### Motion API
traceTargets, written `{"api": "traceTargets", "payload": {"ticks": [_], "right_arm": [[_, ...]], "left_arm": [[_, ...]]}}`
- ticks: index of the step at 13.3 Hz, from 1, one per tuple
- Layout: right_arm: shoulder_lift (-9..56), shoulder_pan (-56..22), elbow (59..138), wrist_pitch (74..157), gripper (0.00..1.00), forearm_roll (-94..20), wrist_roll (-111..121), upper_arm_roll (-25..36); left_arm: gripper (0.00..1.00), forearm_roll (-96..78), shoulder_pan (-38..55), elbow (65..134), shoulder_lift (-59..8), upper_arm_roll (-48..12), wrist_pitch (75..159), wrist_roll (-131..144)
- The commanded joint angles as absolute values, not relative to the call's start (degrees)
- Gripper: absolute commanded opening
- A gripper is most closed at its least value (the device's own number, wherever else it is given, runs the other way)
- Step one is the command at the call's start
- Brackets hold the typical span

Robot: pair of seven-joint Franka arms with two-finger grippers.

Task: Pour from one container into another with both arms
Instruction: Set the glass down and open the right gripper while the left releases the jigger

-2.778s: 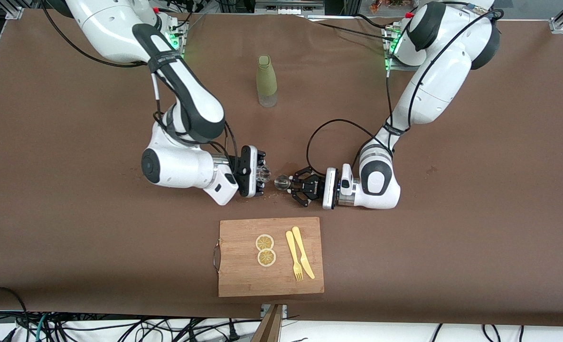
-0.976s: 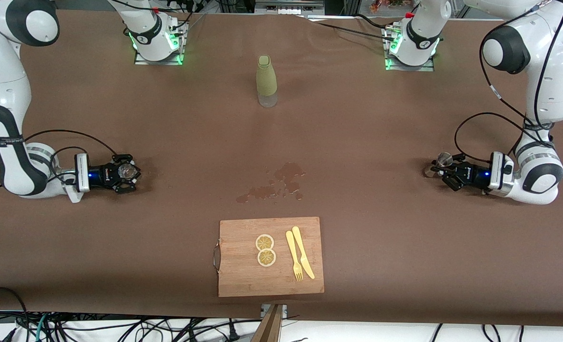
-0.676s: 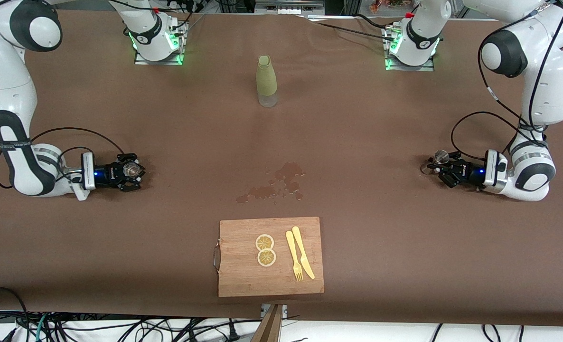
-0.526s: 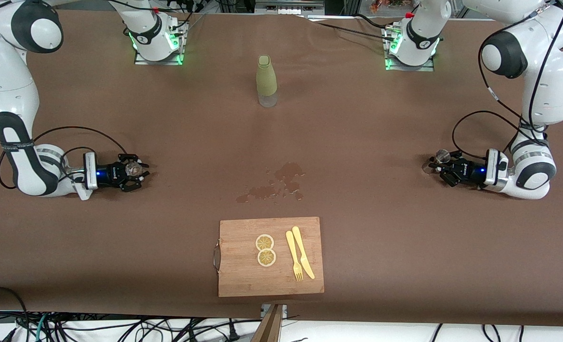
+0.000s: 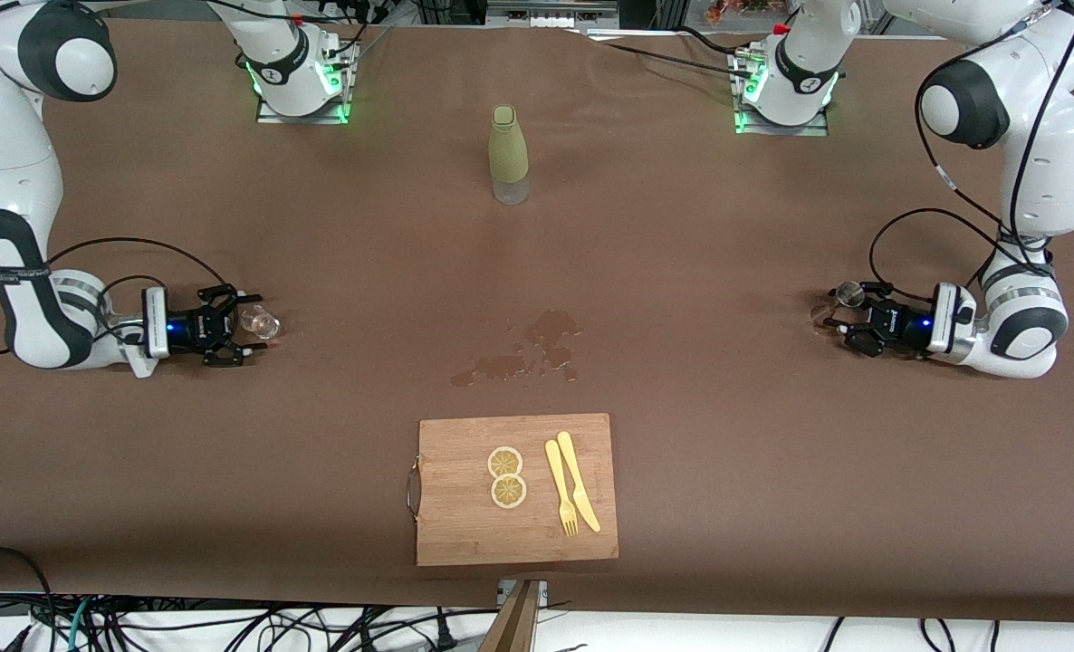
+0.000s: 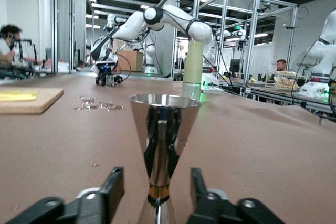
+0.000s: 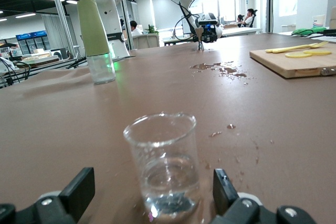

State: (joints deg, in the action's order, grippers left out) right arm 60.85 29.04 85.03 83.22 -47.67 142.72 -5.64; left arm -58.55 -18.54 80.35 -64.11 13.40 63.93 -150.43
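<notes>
- Right end effector (image 5: 232, 326) is open. The glass beaker (image 7: 164, 167) stands upright on the bench (image 5: 682, 272) at its 12 o'clock, between the spread fingers and touching neither, toward the right arm's end.
- Left end effector (image 5: 849, 327) is open too. The steel jigger (image 6: 164, 129) stands upright at its 12 o'clock, toward the left arm's end.
- Each vessel's long axis is vertical, so any retreat probably wants a straight pull toward 6 o'clock; a sideways swing risks a topple.
</notes>
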Motion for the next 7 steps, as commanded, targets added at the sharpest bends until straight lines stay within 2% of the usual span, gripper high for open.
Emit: {"api": "traceTargets", "payload": {"ticks": [1, 4, 7], "right_arm": [[57.67, 29.36, 84.90, 81.56, 1.00, -45.18, 141.16, -3.87], [52.22, 29.36, 84.99, 81.39, 1.00, -41.32, 133.19, -2.29], [47.48, 29.01, 84.99, 81.47, 1.00, -35.97, 119.76, -1.76]], "left_arm": [[1.00, -56.78, -18.63, 77.97, -61.62, 14.67, 66.95, -139.88], [1.00, -54.33, -18.11, 74.80, -59.33, 14.94, 74.25, -124.86], [1.00, -42.94, -17.75, 71.21, -55.65, 15.73, 75.41, -104.13]]}}
